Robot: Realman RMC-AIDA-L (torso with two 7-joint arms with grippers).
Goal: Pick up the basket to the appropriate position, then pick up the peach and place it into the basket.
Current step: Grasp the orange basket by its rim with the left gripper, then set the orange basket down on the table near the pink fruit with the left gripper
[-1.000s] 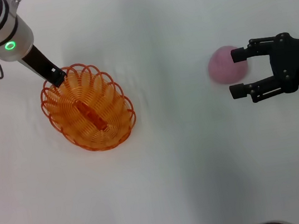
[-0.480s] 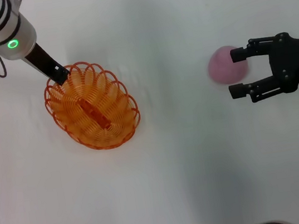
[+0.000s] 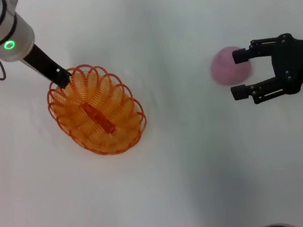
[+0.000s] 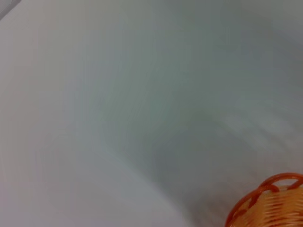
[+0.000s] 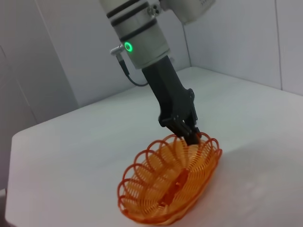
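The orange wire basket lies on the white table at the left in the head view. My left gripper is shut on its far-left rim. The right wrist view shows the same grip on the basket, with the held end a little raised. A piece of the basket's rim shows in the left wrist view. The pink peach sits on the table at the right. My right gripper is open just to the right of it, with one fingertip at the peach's edge.
The white table spreads between the basket and the peach. A grey wall stands behind the table in the right wrist view. A dark edge shows at the table's front.
My left gripper has moved the basket a little to the right, towards the table's middle. The right gripper and the peach have not moved.
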